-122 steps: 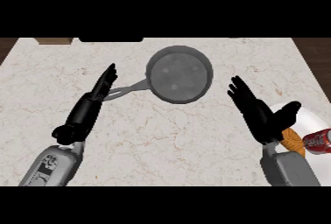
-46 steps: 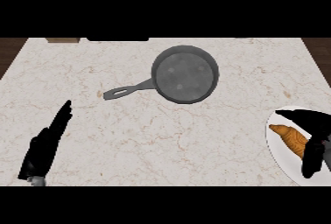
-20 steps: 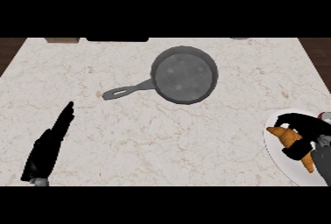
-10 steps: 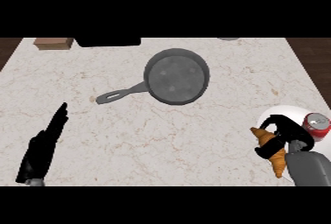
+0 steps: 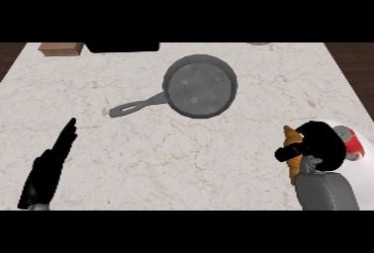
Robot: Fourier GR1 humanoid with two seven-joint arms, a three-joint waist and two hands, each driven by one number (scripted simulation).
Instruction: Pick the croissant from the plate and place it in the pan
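Observation:
The grey pan (image 5: 200,86) lies on the counter's far middle, handle pointing left toward me. A golden-brown croissant (image 5: 294,157) is held upright in my right hand (image 5: 319,145), whose black fingers curl round it at the lower right. Behind the hand a sliver of the white plate (image 5: 349,132) shows, mostly hidden. My left hand (image 5: 51,168) rests at the lower left, fingers straight and pointing up, holding nothing.
A red and white can (image 5: 351,146) sits at the plate's right side, partly behind my right hand. At the counter's back edge stand a brown wooden block (image 5: 61,49) and a black appliance (image 5: 122,47). The marble counter (image 5: 168,148) stretches between my hands.
My right hand closed round the croissant on the plate and has shifted left with it. The view has tilted, bringing the pan lower. The left hand stayed at the lower left.

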